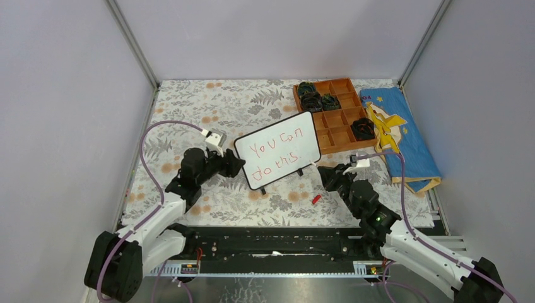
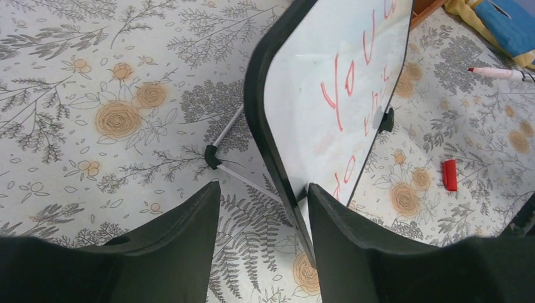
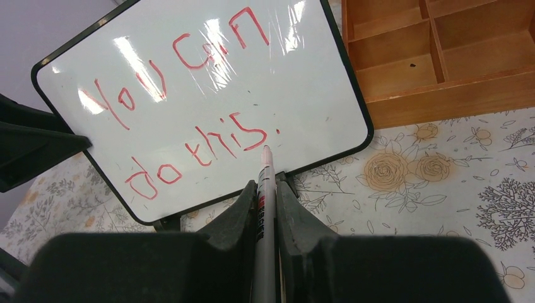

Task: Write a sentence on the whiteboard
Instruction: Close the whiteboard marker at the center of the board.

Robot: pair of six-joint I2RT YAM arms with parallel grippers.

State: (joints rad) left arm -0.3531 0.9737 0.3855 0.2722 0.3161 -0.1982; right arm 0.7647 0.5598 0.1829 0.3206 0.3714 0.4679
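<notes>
Centre of the top view: the whiteboard stands propped on the table, its left edge between the spread, unclamped left pincer, apparently for steadying, while the right pincer, clamped on a marker, aims at the end of the sentence.

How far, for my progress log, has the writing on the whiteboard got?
Done: the sentence "You can do this." stands on the whiteboard. In hand: the right gripper holds the marker, tip by the last word; the left gripper is open astride the board's edge. Left: probably only capping; the red cap lies loose nearby.
</notes>
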